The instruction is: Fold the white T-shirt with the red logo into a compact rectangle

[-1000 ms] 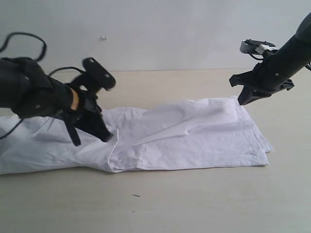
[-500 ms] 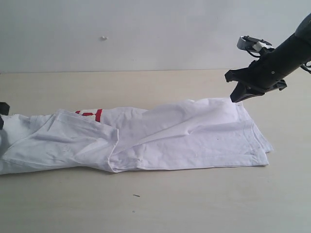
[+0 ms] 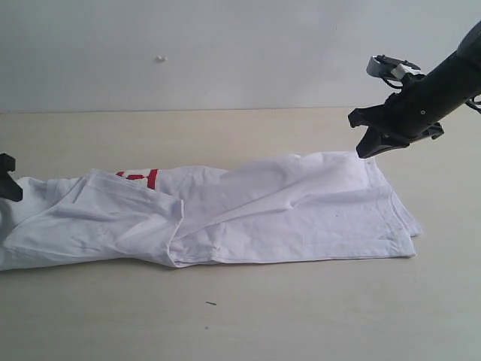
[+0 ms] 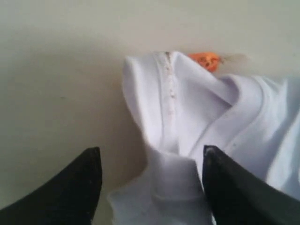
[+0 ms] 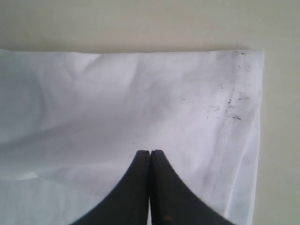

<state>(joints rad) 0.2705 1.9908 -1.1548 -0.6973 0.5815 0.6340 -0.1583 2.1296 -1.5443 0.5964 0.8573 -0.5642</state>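
Pale table (image 3: 240,316) under a plain wall carries the T-shirt (image 3: 285,210), laid out as a long, loosely folded band with the logo (image 3: 143,178) peeking out near its left end. The cloth looks thin and limp: light, likely to sag and crease, best pinched at hem corners or the collar seam. Left gripper (image 4: 151,157) stands wide apart astride the bunched collar end by the orange tag (image 4: 205,60), holding nothing. Right gripper (image 5: 150,152) is pressed together, empty, hovering above the far right corner
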